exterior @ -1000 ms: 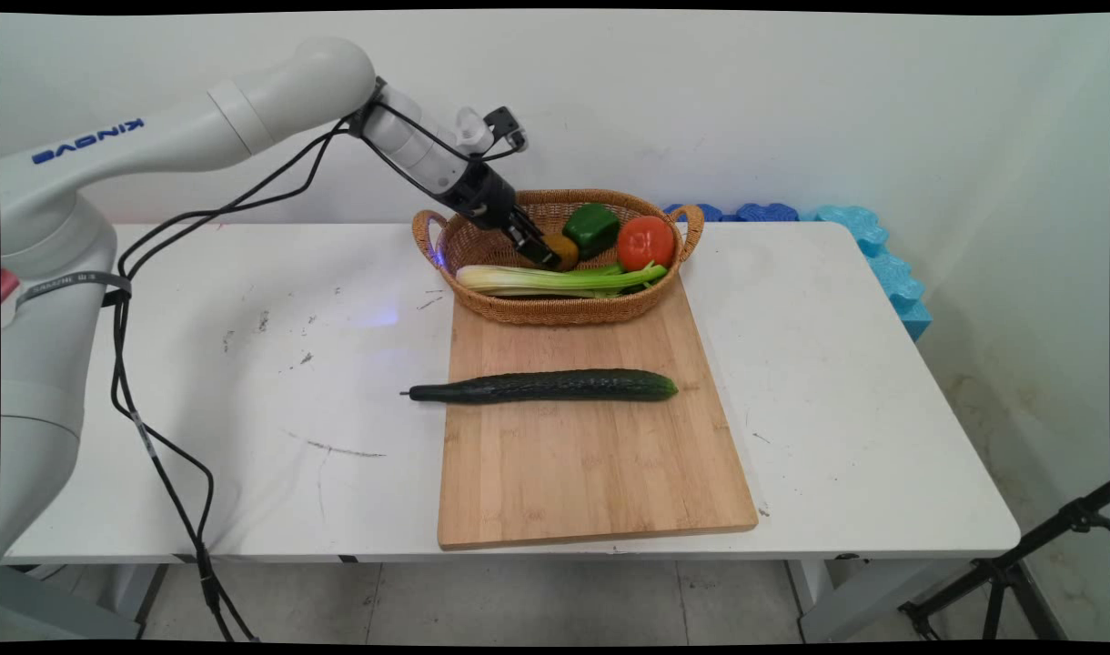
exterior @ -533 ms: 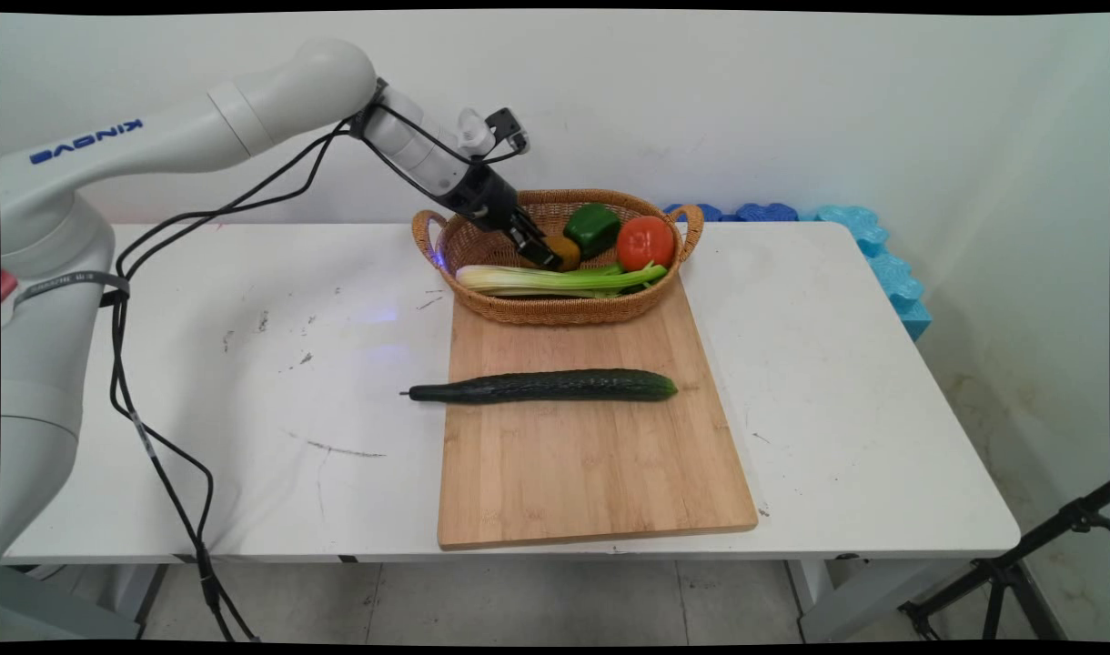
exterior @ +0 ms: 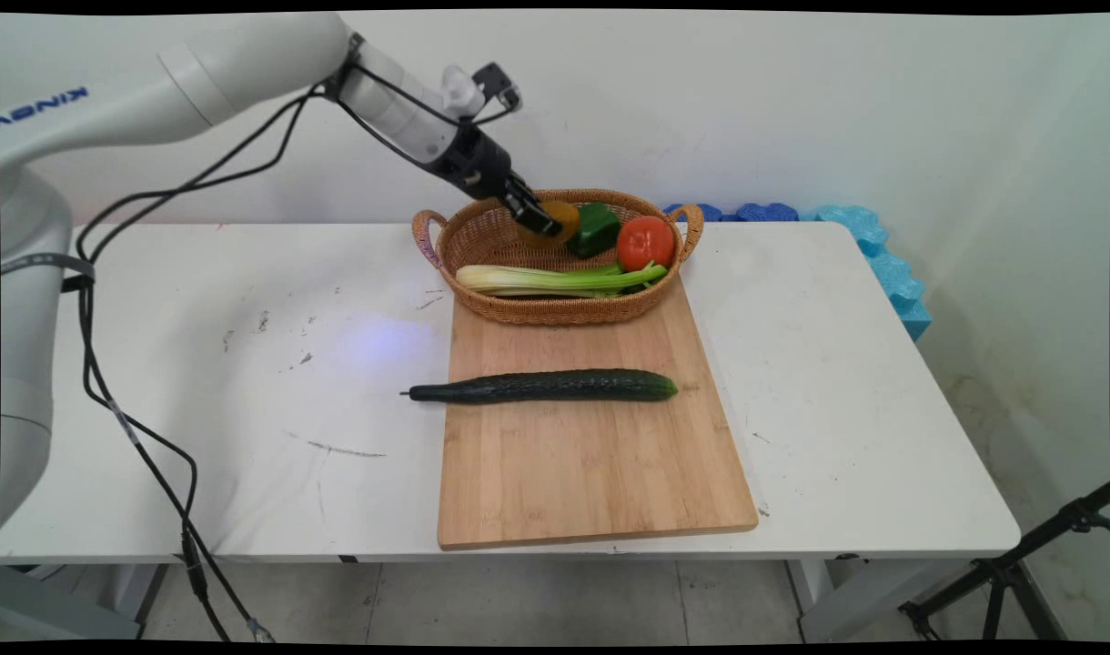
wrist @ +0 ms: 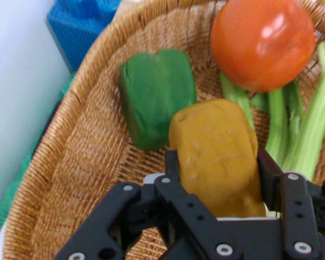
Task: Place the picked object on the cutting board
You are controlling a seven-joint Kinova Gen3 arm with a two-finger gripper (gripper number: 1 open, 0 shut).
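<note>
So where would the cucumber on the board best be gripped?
Probably mid-length, from straight above: the cucumber lies flat across the cutting board, long and slim, so fingers should close across its narrow width. The gripper holds a potato.

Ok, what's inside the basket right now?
In the basket: a green pepper, a tomato and celery. The hand holds a potato above it. Anything under the celery is hidden.
</note>
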